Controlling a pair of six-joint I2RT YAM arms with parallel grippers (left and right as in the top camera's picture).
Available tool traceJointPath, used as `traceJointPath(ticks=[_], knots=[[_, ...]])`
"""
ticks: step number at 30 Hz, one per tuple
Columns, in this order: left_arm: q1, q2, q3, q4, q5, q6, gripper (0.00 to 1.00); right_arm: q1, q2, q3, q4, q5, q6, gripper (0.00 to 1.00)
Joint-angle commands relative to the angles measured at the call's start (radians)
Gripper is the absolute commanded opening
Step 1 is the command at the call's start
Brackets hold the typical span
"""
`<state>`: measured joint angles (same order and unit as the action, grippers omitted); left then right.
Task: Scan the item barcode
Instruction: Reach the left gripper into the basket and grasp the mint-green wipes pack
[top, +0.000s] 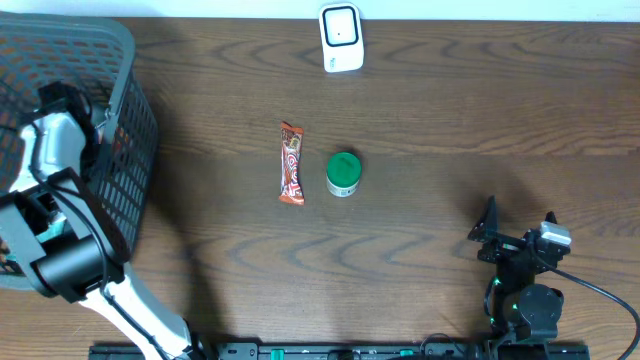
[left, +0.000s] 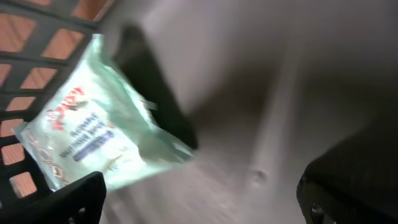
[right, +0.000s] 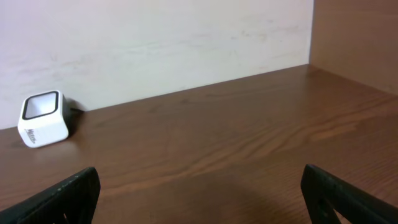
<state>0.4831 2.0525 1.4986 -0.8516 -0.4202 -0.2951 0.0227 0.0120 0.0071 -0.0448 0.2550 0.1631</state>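
Left end effector (left: 199, 190) agape over basket (top: 136, 160)

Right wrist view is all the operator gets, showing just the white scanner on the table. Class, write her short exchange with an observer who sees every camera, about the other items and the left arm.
Operator: I see only the scanner. Is anything there to scan?
Observer: Yes. Overhead, a candy bar lies mid-table, beside a green-lidded jar.
Operator: And the left tool?
Observer: The left tool is open inside the basket, with a pale green packet loose ahead of it. The packet is blurred in the left wrist view.
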Motion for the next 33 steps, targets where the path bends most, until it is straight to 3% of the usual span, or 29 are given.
traceJointPath(ticks=[1, 16, 17, 19, 21, 26, 28, 33], knots=[[0.059, 0.053, -0.013, -0.006, 0.016, -0.008, 0.99, -0.003, -0.003, -0.002, -0.004, 0.002, -0.015, 0.99], [0.122, 0.098, -0.100, 0.079, 0.017, 0.100, 0.98, -0.003, -0.003, -0.002, -0.004, 0.002, -0.015, 0.99], [0.122, 0.106, -0.102, 0.080, 0.017, 0.100, 0.91, -0.003, -0.003, -0.002, -0.004, 0.002, -0.015, 0.99], [0.122, 0.127, -0.103, 0.080, 0.021, 0.100, 0.64, -0.003, -0.003, -0.002, -0.004, 0.002, -0.015, 0.99], [0.122, 0.146, -0.104, 0.079, 0.024, 0.100, 0.54, -0.003, -0.003, -0.002, -0.004, 0.002, -0.015, 0.99], [0.122, 0.193, -0.114, 0.061, 0.070, 0.084, 0.55, -0.003, -0.003, -0.002, -0.004, 0.002, -0.015, 0.99], [0.123, 0.196, -0.137, 0.065, 0.072, 0.042, 0.69, -0.003, -0.003, -0.002, -0.004, 0.002, -0.015, 0.99], [0.133, 0.196, -0.169, 0.064, 0.072, -0.055, 0.85, -0.003, -0.003, -0.002, -0.004, 0.002, -0.015, 0.99]])
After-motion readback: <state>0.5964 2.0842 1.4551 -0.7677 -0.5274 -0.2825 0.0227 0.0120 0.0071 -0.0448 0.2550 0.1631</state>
